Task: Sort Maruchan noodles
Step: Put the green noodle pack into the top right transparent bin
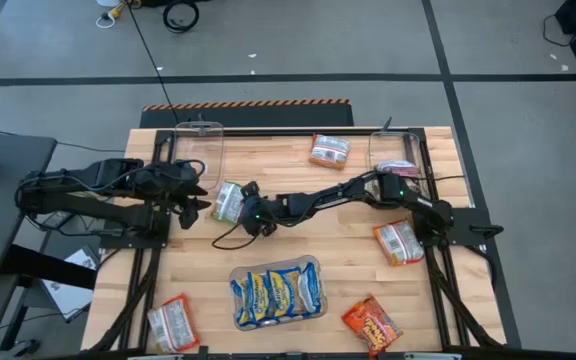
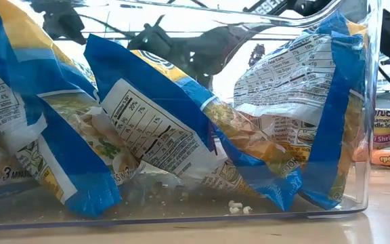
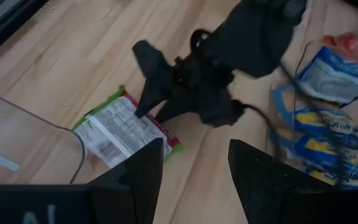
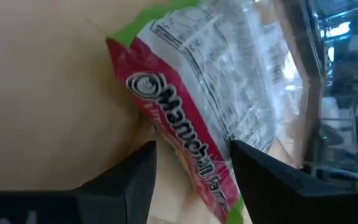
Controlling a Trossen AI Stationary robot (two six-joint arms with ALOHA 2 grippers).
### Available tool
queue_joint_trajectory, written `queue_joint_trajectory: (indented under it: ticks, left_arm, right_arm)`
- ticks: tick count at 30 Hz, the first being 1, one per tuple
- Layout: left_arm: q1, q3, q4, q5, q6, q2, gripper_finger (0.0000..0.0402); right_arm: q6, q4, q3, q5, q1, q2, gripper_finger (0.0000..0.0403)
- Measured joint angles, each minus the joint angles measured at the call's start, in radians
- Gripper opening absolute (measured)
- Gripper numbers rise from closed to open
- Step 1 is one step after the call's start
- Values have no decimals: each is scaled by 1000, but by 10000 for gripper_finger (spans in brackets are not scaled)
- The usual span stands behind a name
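Several blue-and-yellow crinkly plastic noodle packets already lie together in the clear plastic rectangular bin at the lower centre of the high view, so one colour looks sorted; the low view shows them leaning on each other inside the bin wall. The other clear bin at the upper left of the wooden table seems to hold nothing yet, and a third clear bin at the upper right has one packet with pink print at its edge; whether it is inside I cannot tell

The right hand reaches to the centre-left of the table, with its fingers apart, just over the green-and-pink packet with a silvery printed face, which lies flat on the wood beside the upper-left bin. In the right wrist view the packet sits between the two dark fingers, not yet clamped. The left hand waits close by at the left, also with fingers apart, holding nothing

Left on the table are an orange-red packet at the upper centre, another at the right, a darker orange packet at the lower right and one more at the lower left. By my judgement the task is less than half done
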Motion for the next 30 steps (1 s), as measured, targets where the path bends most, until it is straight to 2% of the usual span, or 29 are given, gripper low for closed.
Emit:
queue_joint_trajectory:
  ticks: [4,9,13,18,20,24,30]
  left_arm:
    - [0,0,-8,-1,-10,0,188]
    - [0,0,-7,-34,-10,0,188]
    - [0,0,4,-43,-9,0,188]
    - [0,0,28,-46,-3,0,188]
    - [0,0,55,-47,-3,0,188]
    - [-5,0,132,-42,-2,0,188]
    - [-45,0,286,16,-3,0,188]
  right_arm:
    - [-98,44,10,-10,-9,23,203]
    - [-94,133,4,-93,-11,30,173]
    - [-33,150,3,-158,-11,32,118]
    - [46,136,3,-128,-8,25,20]
    - [81,108,2,-112,-1,7,10]
    - [219,-44,0,-85,9,-96,6]
    - [449,-506,1,-127,-8,-365,4]
